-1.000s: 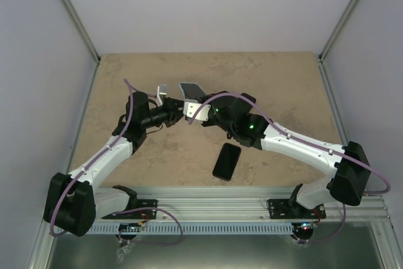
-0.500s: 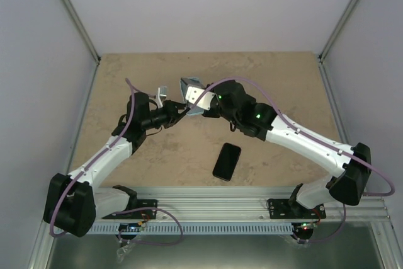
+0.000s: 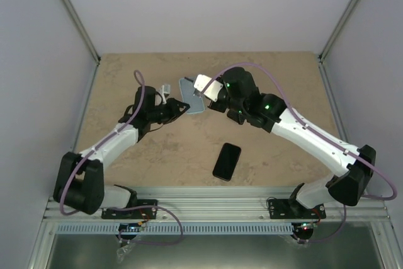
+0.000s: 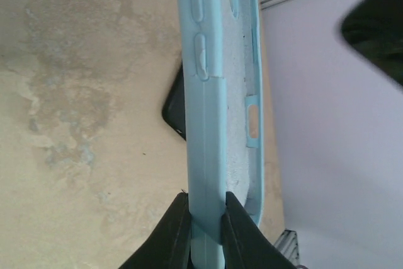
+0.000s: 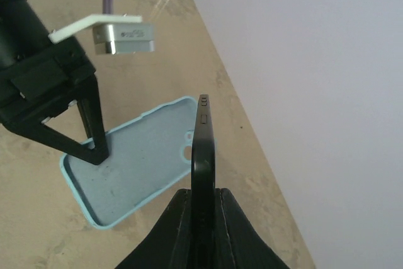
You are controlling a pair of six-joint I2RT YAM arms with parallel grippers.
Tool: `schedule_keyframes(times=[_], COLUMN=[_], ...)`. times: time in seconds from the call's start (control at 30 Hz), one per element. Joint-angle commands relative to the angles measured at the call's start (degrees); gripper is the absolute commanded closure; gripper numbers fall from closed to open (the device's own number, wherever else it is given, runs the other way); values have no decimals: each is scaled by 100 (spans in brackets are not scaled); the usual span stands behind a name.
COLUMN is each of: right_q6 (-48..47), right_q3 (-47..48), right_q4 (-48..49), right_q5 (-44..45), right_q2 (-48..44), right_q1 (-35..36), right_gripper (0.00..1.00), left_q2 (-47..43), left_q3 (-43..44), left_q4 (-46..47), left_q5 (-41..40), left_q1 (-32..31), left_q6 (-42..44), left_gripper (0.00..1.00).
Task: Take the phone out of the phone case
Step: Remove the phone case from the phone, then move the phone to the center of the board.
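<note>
From where I stand, the left arm (image 3: 113, 146) reaches in over the sandy desk (image 3: 283, 80), and the left fingers (image 4: 175, 231) are closed hard on one long side wall of the light-blue case (image 3: 191, 99), one finger inside the rim and one outside. The case is lifted off the desk and tilted. Its pale inner face is bare and the camera cut-out shows near the end away from that grip. Just to the right of the case, the right fingers (image 5: 173, 225) are clamped on the black phone (image 5: 203, 155). They pinch its lower end so that it stands edge-on, with small side buttons visible near its top. The phone is out of the case, its upper end close beside the case's cut-out end, and I cannot tell whether the two touch there. Further right of the case and nearer the arm bases, a second phone (image 3: 227, 160), also black, lies flat on the desk well apart from the case, with nothing touching it. The right arm (image 3: 308, 137) arches in from the right of the case.
</note>
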Motion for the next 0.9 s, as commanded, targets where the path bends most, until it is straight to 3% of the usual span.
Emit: schedule_keyframes(times=[0.0, 0.43, 0.87], right_q6=[240, 601, 665], right_q3=[354, 205, 104], right_q4=[199, 287, 272], right_q5=[-147, -257, -403], right_q2=[-272, -440, -542], right_q1=[-259, -1061, -1328], right_gripper=[99, 99, 100], left_q2=[626, 3406, 5355], left_q3=[524, 3275, 5289], left_q4=[-214, -2370, -3445], left_q5=[-71, 295, 31], left_q1=[31, -112, -676], left_q6=[762, 2678, 3280], left_gripper=[100, 100, 100])
